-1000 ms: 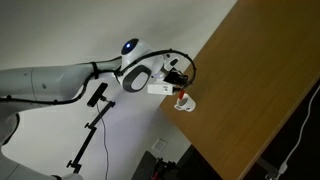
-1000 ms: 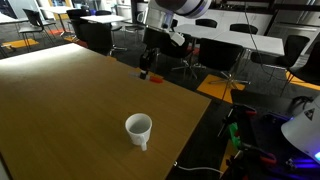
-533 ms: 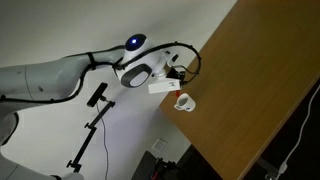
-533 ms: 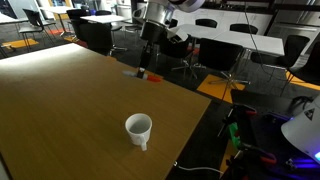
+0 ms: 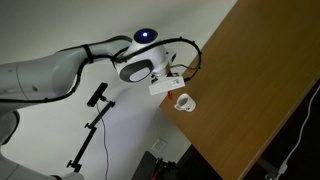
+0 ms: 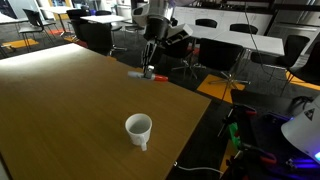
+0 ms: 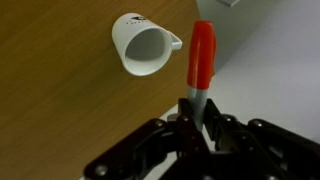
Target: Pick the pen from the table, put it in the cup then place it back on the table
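Observation:
My gripper [image 7: 197, 110] is shut on the red pen [image 7: 201, 55], which sticks out straight ahead of the fingers. The white cup [image 7: 142, 47] stands on the brown table [image 7: 50, 70] near its edge, left of the pen tip and apart from it; I see nothing inside it. In an exterior view the gripper [image 6: 150, 60] hangs over the table's far edge with the pen [image 6: 150, 72] roughly level, well away from the cup [image 6: 139, 129]. In an exterior view the gripper [image 5: 176, 77] only looks close to the cup [image 5: 184, 102].
The table edge [image 5: 200, 140] runs close beside the cup, with floor beyond it. Office chairs and desks [image 6: 220, 50] stand behind the table. A black tripod stand [image 5: 95, 120] stands under the arm.
The gripper has lifted up and away from the cup with the pen still in it. The cup has not moved.

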Robot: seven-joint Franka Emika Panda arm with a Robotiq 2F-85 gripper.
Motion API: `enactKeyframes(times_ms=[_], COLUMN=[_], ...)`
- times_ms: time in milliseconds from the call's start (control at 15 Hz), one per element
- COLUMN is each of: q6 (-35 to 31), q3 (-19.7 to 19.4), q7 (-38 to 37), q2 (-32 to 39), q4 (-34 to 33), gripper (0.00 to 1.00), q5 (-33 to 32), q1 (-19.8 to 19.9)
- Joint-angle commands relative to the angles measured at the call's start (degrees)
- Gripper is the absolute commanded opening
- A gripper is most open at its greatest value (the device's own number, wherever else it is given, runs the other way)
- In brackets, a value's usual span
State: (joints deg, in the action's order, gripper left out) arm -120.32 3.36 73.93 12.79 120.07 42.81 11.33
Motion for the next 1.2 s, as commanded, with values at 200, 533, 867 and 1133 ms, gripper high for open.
enactKeyframes(times_ms=[200, 533, 867, 1133], q6=[0.6, 2.9, 7.9, 10.2], q3=[-1.7, 0.2, -0.2, -1.2], q7=[0.1, 17.0, 31.0, 38.5], q2=[0.0, 3.3, 5.5, 6.7], q4=[-0.2, -3.7, -5.8, -6.3], gripper=[0.05, 0.05, 0.05, 0.05], q5=[0.2, 14.3, 25.1, 24.4], q1=[-1.6, -1.6, -2.5, -3.5])
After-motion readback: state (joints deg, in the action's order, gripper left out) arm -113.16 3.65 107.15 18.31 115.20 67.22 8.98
